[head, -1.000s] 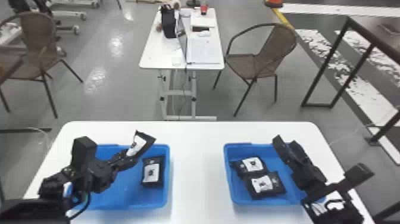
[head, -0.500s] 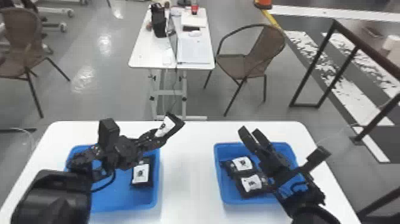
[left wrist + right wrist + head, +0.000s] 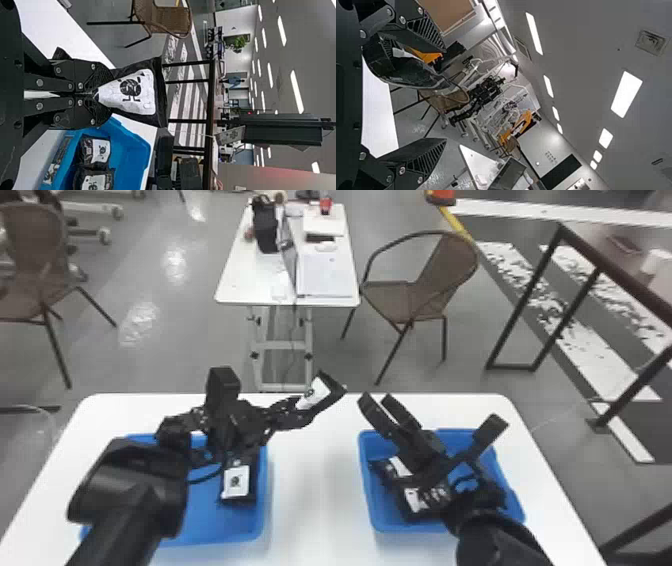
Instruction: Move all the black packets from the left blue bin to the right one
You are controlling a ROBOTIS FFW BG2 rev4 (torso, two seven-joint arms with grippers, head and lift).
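The left gripper (image 3: 302, 409) is clenched on one end of a black packet (image 3: 322, 390), holding it out past the right side of the left blue bin (image 3: 266, 490), near the middle of the bench's (image 3: 320, 495) far edge. In the left wrist view the packet flares out from the closed tips, and I can see a white label with a dark round figure on it.

The right gripper (image 3: 376, 397) is empty, as far as I can make out, its fingers spread well apart. It sits over the far left corner of the right blue bin (image 3: 366, 485), with its tips toward the bench's far edge. The right wrist view has a dark, glossy shape (image 3: 407, 75) just beside one of those fingers; I cannot tell what it is.

Another black packet (image 3: 237, 482) lies in the left bin, label up, against the right wall. Two more packets (image 3: 95, 152) lie side by side in the right bin, toward its left wall, partly hidden under the right arm.

Past the bench's far edge stand a white table (image 3: 245, 287) with a laptop (image 3: 289, 255) on it and a brown chair (image 3: 430, 285) beside it.
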